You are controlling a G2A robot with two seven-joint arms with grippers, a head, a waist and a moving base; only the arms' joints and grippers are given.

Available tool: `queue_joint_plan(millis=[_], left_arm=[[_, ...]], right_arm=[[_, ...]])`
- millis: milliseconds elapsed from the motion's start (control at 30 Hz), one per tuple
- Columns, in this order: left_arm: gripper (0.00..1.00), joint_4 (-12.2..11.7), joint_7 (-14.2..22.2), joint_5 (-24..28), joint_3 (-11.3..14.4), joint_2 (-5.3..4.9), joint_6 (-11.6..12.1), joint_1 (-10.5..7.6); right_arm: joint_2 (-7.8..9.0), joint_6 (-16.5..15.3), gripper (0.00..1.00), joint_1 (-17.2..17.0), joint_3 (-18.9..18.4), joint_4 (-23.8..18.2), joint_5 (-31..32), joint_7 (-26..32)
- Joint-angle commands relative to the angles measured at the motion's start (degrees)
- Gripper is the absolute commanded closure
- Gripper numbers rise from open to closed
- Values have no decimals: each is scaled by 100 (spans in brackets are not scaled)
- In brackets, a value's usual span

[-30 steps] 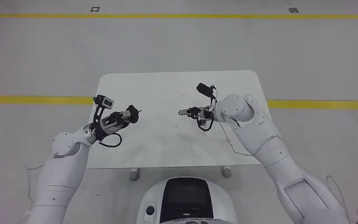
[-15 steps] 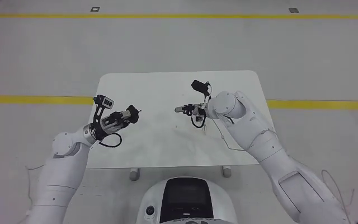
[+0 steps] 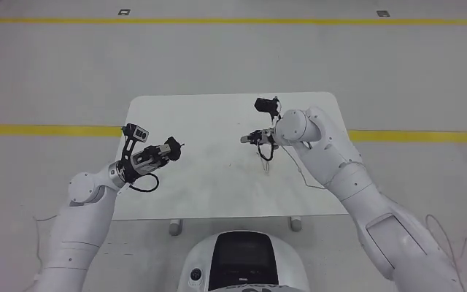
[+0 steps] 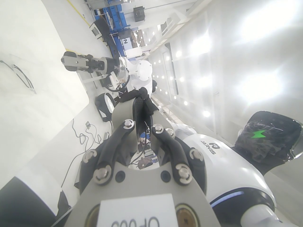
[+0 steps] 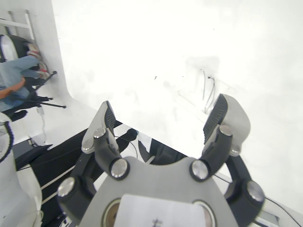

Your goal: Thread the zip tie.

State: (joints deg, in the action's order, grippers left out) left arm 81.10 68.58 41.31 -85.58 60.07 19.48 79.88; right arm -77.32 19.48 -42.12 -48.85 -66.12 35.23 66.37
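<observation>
Surface (image 3: 197, 117): a white tabletop beneath both claws. The bare stretch between them leaves room to bring two ends together.

Right claw (image 5: 163, 103): its fingers are spread wide and hold nothing. It is tipped down toward the surface with the ribbed pads facing each other, which looks like a stance readied for a pick-up. In the left wrist view it (image 4: 68, 61) hangs well above the tabletop.

Left claw (image 4: 139, 100): pressed together, pinching a black strip. It is held up off the surface, well apart from the right claw and pointed toward it (image 3: 175, 147), probably to keep the strip steady and presented.

Clear sleeve (image 4: 22, 79): lies flat on the surface, below and just ahead of the right claw. This puts it within easy reach of the open fingers.

Zip ties (image 5: 203, 86): thin curved lengths lying inside the sleeve, just beyond one finger of the right claw and not touched by it. The threading looks not yet begun.

Black strip (image 4: 136, 109): narrow and clamped between the left claw's fingers, with a bunched dark end past the tips. It cannot be told whether it is a zip tie.
</observation>
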Motion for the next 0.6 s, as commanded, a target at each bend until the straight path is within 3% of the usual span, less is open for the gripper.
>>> queue_joint_plan(millis=[0, 200, 567], left_arm=[[100, 0, 0, 0, 0, 0, 0, 0], [100, 0, 0, 0, 0, 0, 0, 0], [100, 0, 0, 0, 0, 0, 0, 0]], right_arm=[[-92, 0, 0, 202, 152, 175, 216, 427], [-474, 0, 0, 732, 742, 872, 434, 1130], [-515, -95, 0, 674, 885, 884, 583, 964]])
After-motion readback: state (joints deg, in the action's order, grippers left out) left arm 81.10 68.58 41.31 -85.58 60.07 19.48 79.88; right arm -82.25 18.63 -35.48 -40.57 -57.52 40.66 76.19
